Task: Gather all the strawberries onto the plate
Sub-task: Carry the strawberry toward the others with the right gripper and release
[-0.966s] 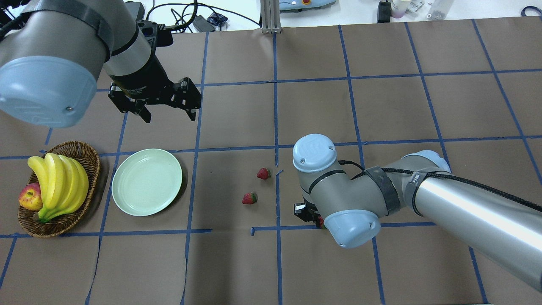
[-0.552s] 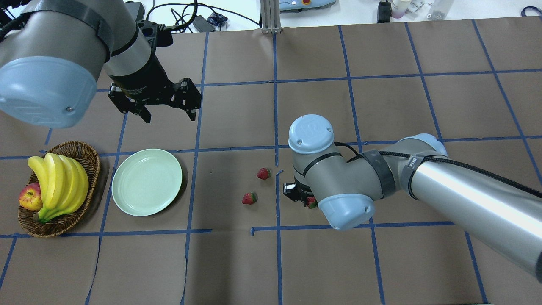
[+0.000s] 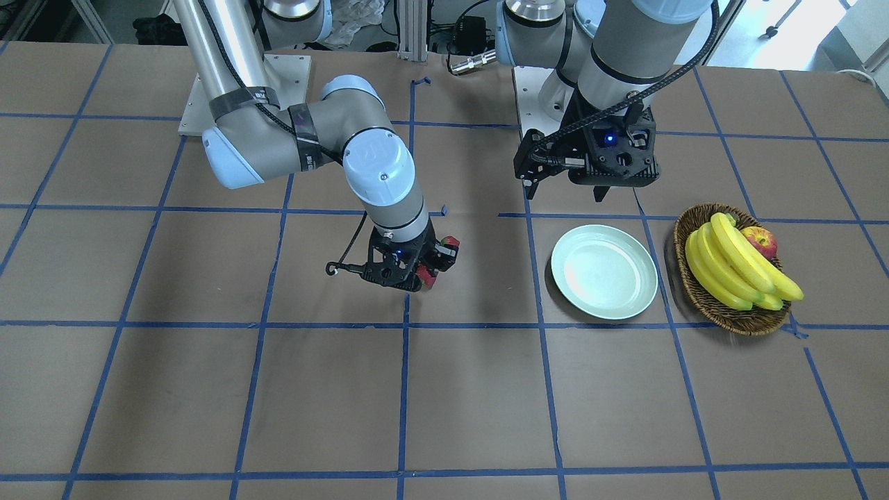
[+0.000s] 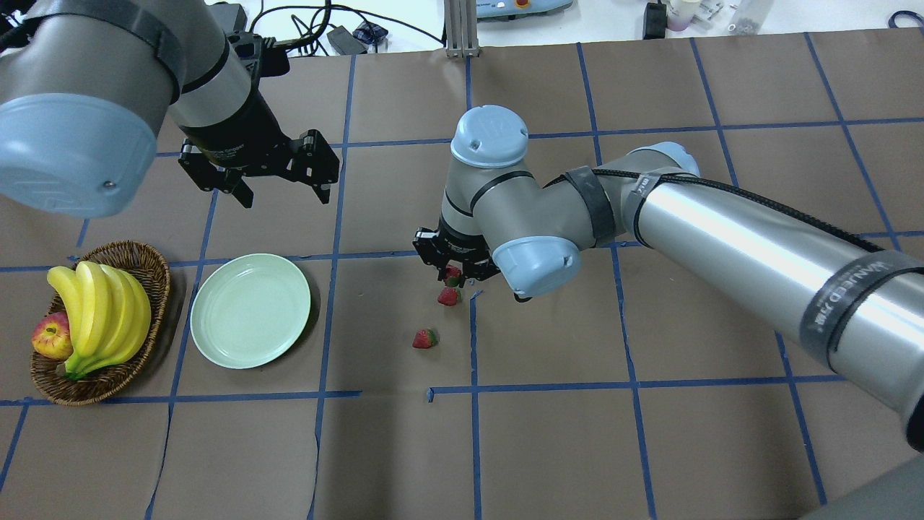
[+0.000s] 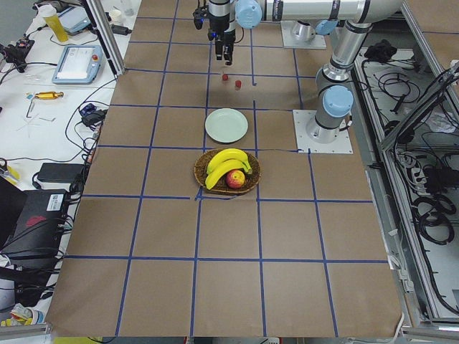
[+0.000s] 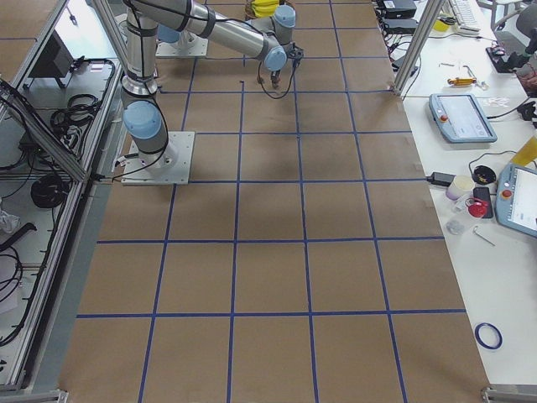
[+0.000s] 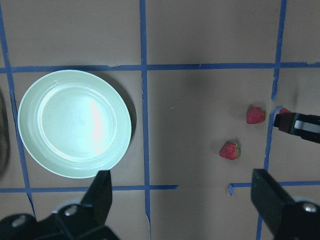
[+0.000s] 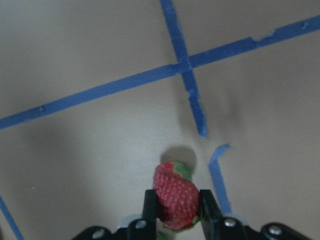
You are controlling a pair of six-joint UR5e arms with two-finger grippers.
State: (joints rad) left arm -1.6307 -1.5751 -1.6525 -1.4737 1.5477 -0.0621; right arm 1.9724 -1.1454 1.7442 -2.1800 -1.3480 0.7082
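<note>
While a small red strawberry with a green leafy cap (image 8: pixel 175 197) is clenched between the two fingers of the right pincer (image 4: pixel 453 274), the right arm (image 4: pixel 722 231) is stretched in from the desk's right end. Its forearm is nearly level, its elbow bent and its wrist turned straight down. The gripped berry is held above the brown paper-covered desk (image 4: pixel 548 448). A second strawberry (image 4: pixel 449 296) lies on the desk just beside it, and a third strawberry (image 4: pixel 426 338) lies near that one, closer to the robot-side edge. Three strawberries are counted, one gripped and two lying on the desk, all well apart from the plate.

One round, pale mint-green glossy plate (image 4: pixel 250 310) lies toward the desk's left end, roughly midway between the robot-side edge and the operators' edge. One brown wicker basket (image 4: pixel 162 282) is set just beside it, further toward the left end. One bunch of yellow bananas (image 4: pixel 101 310) and one red-yellow apple (image 4: pixel 52 336) are carried in it.

The left arm (image 4: pixel 108 87) is held above the desk near the plate, with its wrist pointed down. The left pincer (image 4: pixel 285 195) is released, its fingers spread wide.

White lettering is printed on a black band (image 4: pixel 859 285) around the right arm, but it cannot be read with confidence.
</note>
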